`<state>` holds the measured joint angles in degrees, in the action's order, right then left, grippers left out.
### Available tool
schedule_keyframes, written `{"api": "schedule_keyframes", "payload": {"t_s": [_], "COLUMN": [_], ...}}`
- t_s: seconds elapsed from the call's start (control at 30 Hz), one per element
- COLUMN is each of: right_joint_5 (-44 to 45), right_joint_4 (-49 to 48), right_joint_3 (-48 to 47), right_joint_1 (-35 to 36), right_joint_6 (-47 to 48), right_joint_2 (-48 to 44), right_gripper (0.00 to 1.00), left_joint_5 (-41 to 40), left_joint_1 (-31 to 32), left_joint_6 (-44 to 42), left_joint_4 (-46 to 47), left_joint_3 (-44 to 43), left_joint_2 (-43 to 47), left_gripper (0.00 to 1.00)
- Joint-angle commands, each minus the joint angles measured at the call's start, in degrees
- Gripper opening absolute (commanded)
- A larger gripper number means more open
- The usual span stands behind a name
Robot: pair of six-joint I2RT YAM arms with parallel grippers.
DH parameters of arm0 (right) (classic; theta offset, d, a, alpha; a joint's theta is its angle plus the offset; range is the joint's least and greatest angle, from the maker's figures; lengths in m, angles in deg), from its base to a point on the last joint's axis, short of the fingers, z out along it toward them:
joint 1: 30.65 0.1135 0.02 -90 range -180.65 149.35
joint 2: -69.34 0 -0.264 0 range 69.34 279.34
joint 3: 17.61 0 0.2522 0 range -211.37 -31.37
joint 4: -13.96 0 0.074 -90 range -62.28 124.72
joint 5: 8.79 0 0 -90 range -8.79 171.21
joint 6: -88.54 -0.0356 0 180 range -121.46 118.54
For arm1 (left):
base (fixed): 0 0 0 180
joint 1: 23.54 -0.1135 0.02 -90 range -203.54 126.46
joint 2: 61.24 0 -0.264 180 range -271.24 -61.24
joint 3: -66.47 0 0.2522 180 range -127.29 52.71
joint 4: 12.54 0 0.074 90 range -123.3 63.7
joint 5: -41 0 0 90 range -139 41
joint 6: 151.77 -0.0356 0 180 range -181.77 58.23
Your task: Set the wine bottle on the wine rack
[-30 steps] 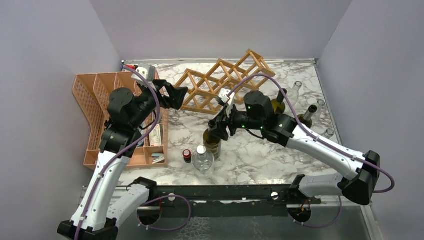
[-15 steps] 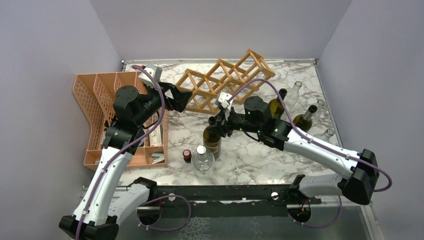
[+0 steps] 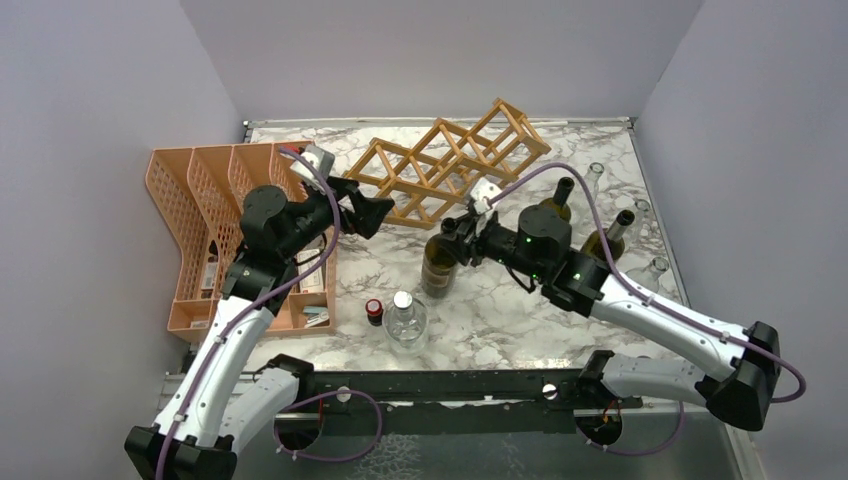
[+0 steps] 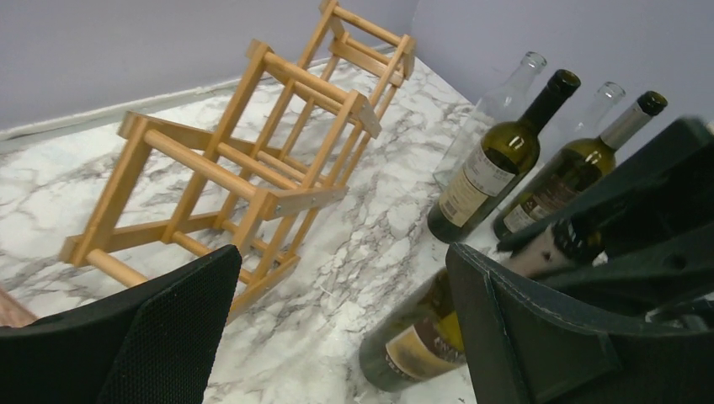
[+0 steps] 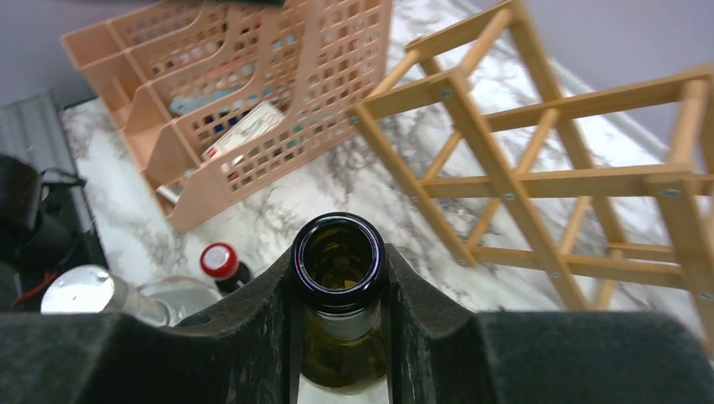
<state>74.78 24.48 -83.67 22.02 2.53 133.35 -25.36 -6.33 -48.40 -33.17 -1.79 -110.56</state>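
A dark green wine bottle (image 3: 437,266) with an open mouth (image 5: 338,259) is at mid-table, leaning slightly. My right gripper (image 3: 454,240) is shut on its neck, with a finger on each side of the glass (image 5: 338,290). The wine rack (image 3: 447,165), a light wooden lattice, lies just behind the bottle toward the back wall (image 5: 539,177). My left gripper (image 3: 376,213) hovers open at the rack's near-left corner with nothing between its fingers (image 4: 341,282). In the left wrist view, the rack (image 4: 253,168) is ahead and the held bottle (image 4: 421,337) is low on the right.
An orange mesh organiser (image 3: 200,230) stands on the left. A clear bottle (image 3: 405,318) and a small red-capped bottle (image 3: 374,309) sit near the front. Two more dark wine bottles (image 3: 553,205) (image 3: 610,235) and clear glass ones (image 3: 595,178) stand at the right.
My right gripper has closed on the bottle neck and carried the bottle a little right and toward the rack. My left arm has reached further right, staying open.
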Motion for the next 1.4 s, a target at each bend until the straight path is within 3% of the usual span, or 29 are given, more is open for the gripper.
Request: {"api": "schedule_keyframes", "payload": {"t_s": [0.0,0.1,0.4,0.6,0.83,1.2,1.37], "right_joint_5": [11.4,15.9,31.8,38.1,37.3,29.8,26.6], "right_joint_4": [-4.1,-1.1,10.0,9.6,8.6,8.5,8.0], "right_joint_3": [-3.2,-4.9,-13.9,-17.0,-20.4,-20.4,-19.4], "right_joint_1": [0.2,0.1,0.1,0.1,0.0,0.1,0.0], "right_joint_6": [-2.7,-5.7,-19.5,-23.7,-25.7,-28.0,-28.1], "right_joint_2": [-6.1,-7.8,-8.9,-8.3,-8.8,-12.4,-13.9], "right_gripper": [0.01,0.01,0.01,0.01,0.01,0.01,0.01], "left_joint_5": [8.7,13.1,15.8,8.8,1.9,6.1,7.3], "left_joint_1": [-0.2,1.2,11.1,19.0,23.0,24.0,24.1], "left_joint_6": [6.4,9.5,1.2,-6.5,-12.3,-17.1,-18.7], "left_joint_4": [15.7,23.2,23.3,24.8,27.6,33.8,34.5], "left_joint_3": [7.0,9.5,6.6,6.6,5.6,5.9,5.8], "left_joint_2": [1.2,-0.8,-10.4,-14.1,-18.2,-21.5,-21.9], "left_gripper": [0.99,0.99,0.99,0.99,0.99,0.99,0.86]}}
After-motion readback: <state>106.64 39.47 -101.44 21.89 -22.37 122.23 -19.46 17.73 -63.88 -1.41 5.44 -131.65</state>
